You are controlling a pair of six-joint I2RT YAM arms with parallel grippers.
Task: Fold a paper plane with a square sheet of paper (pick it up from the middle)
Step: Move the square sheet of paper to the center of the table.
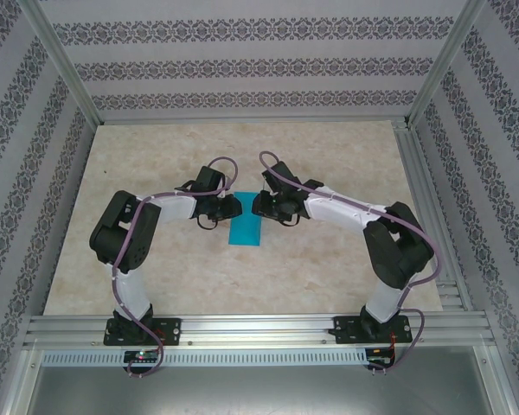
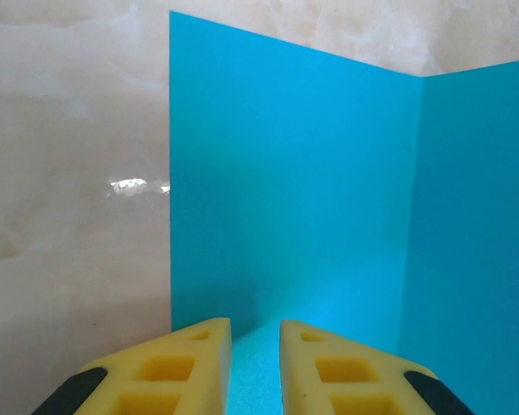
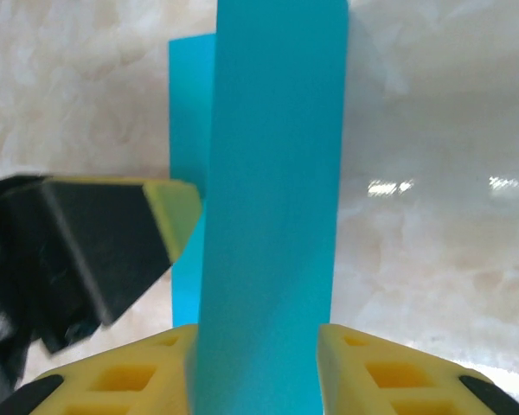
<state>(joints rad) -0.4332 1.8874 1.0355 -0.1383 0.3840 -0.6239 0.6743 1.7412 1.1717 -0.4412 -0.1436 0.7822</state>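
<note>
first fold is in hand, going by the layout. square sheet of paper (image 1: 245, 230) is lying mid counter (image 1: 156, 268) between the two arms, one part flat, the other standing up as a flap (image 3: 272, 173) off a sharp crease (image 2: 420, 216).

left pincer (image 1: 234, 207) is sitting low at the sheet's far end on the left. its yellow fingers (image 2: 195, 367) are slightly parted with teal showing in the gap, clamping nothing i can see. it's probably pinning the flat part. right pincer (image 1: 258, 205) is facing it, fingers (image 3: 389, 380) spread wide with the flap spanning the gap face-on, so it's released, not pinching the paper. one left fingertip is showing in the right wrist view just beside the flap's edge.

doing it well:
- the left should be pressing the flat part down close to the crease so the sheet isn't sliding.
- the right should be tipping the flap over slowly and square, free edge landing on the opposite edge with corners matching.
- then it should be rubbing along the crease from the middle outward.

risk: thin paper buckling or skating on the glossy counter, giving a skewed fold that throws off every later one. the plane is nowhere near done, no nose or wings showing yet.
</note>
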